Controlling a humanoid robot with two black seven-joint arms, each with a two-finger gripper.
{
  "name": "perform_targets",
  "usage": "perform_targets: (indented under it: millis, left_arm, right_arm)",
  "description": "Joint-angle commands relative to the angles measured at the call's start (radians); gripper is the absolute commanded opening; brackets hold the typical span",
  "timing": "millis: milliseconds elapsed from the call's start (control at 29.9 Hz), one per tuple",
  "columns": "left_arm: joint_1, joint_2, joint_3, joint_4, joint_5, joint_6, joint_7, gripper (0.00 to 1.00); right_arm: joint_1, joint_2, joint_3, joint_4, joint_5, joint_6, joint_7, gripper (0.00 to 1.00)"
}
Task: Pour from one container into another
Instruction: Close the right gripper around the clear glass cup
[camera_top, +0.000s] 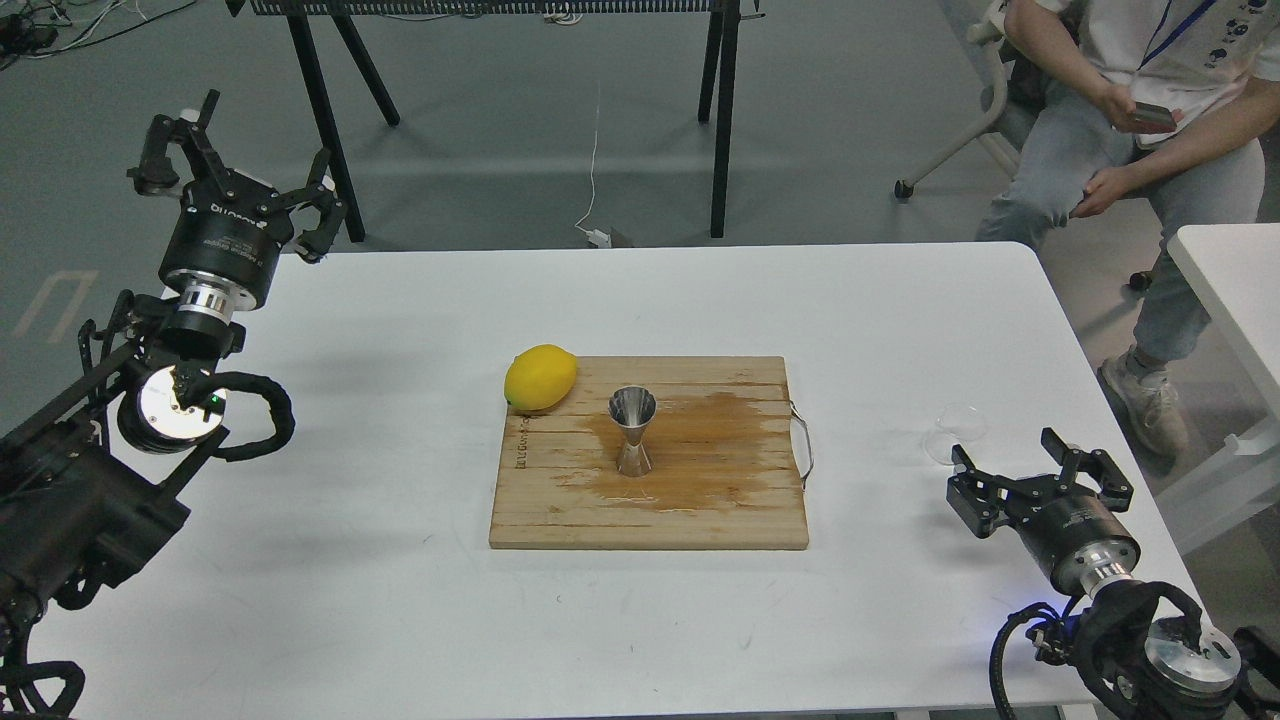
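Note:
The small clear glass cup (955, 428) stands on the white table (400, 600), right of the cutting board (560, 510). My right gripper (1037, 478) is open just in front of the cup, slightly to its right, and one finger (968, 495) overlaps the cup's lower edge. The steel hourglass jigger (632, 430) stands upright in the middle of the board, beside a wet brown stain. My left gripper (235, 170) is open at the table's far left corner, far from both, holding nothing.
A yellow lemon (540, 377) rests at the board's far left corner. A seated person (1130, 150) is beyond the table's right corner. A second white table (1235, 270) stands to the right, and black stand legs (720, 120) rise behind.

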Motion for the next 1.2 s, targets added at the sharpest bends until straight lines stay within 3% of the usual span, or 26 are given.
perform_targets:
  millis: [0, 167, 1170]
  left_arm:
    - [0.000, -0.001, 0.000, 0.002, 0.000, 0.000, -0.011, 1.00]
    - [-0.001, 0.000, 0.000, 0.002, 0.002, 0.000, -0.011, 1.00]
    - [0.002, 0.020, 0.001, 0.011, 0.003, -0.006, -0.013, 1.00]
  right_arm:
    - [0.025, 0.017, -0.003, -0.027, 0.000, -0.014, -0.001, 1.00]
    - [0.077, 0.066, -0.046, -0.104, -0.002, -0.079, -0.001, 1.00]
    - [0.232, 0.124, -0.052, -0.323, -0.005, -0.078, -0.009, 0.93]
